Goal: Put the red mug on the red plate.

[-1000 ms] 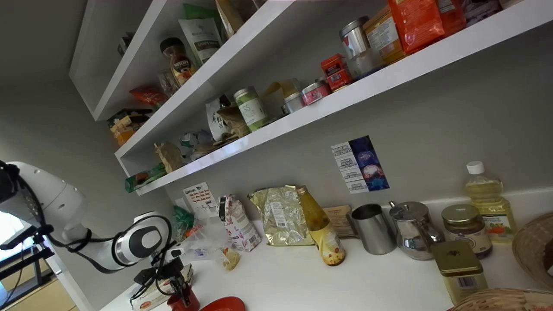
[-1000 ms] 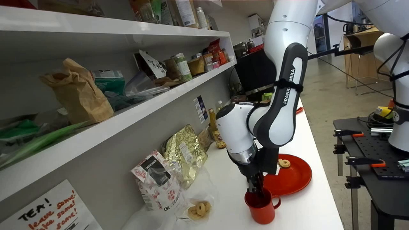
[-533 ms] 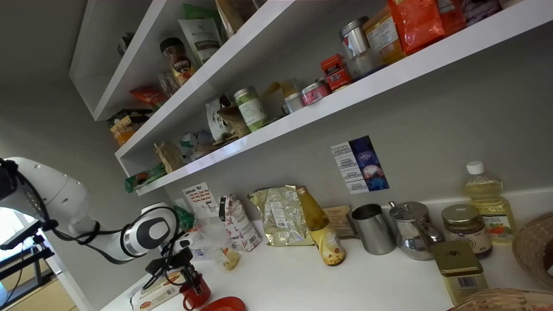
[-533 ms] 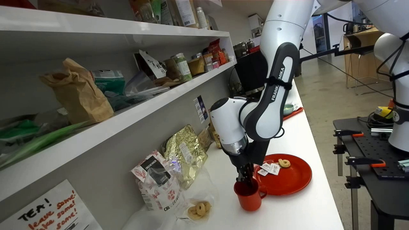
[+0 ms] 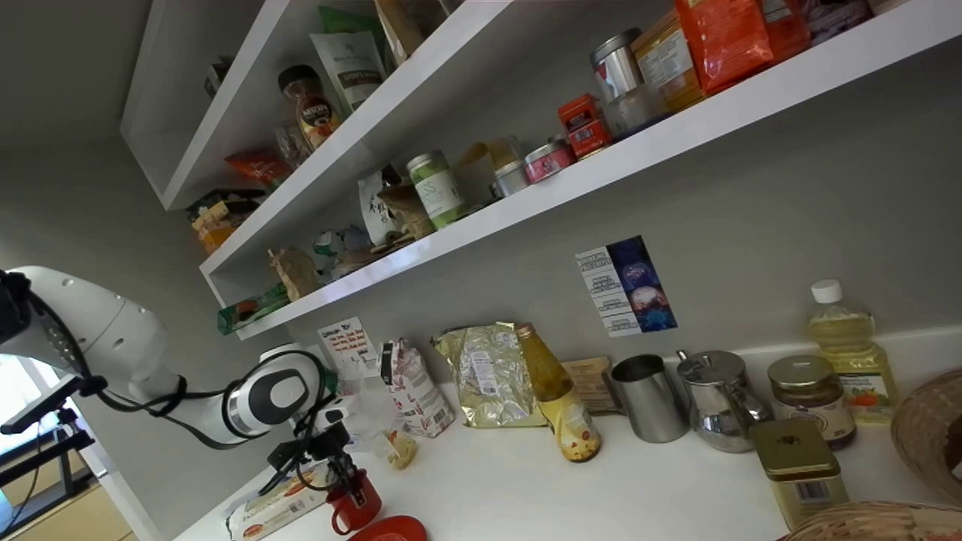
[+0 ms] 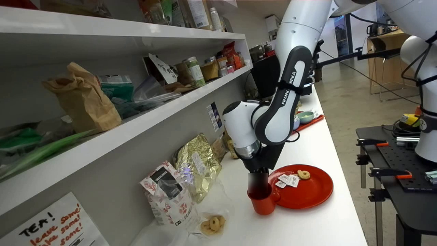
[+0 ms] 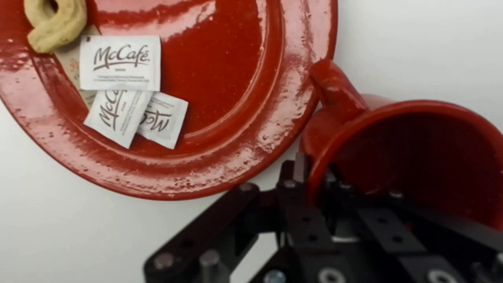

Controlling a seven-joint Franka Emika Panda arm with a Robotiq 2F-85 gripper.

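The red mug (image 6: 263,206) is upright or nearly so, beside the red plate (image 6: 317,193); it also shows in another exterior view (image 5: 361,512). My gripper (image 7: 315,173) is shut on the mug's wall, one finger inside and one outside. In the wrist view the mug (image 7: 424,157) is at the right, and its handle overlaps the rim of the plate (image 7: 220,74). The mug seems a little above the table, but how high is hard to tell. In an exterior view the fingertips (image 6: 258,184) are blurred. The plate is only partly visible in an exterior view (image 5: 392,528).
White sugar packets (image 7: 120,63) and a ring biscuit (image 7: 57,23) lie on the plate. A bag of rings (image 6: 211,225), a paper bag (image 6: 170,194) and a gold bag (image 6: 199,167) line the wall. A white shelf (image 6: 136,126) hangs above.
My gripper and the red mug have moved together toward the wall and look higher. The plate has stayed in place, and more of it shows from behind the arm.
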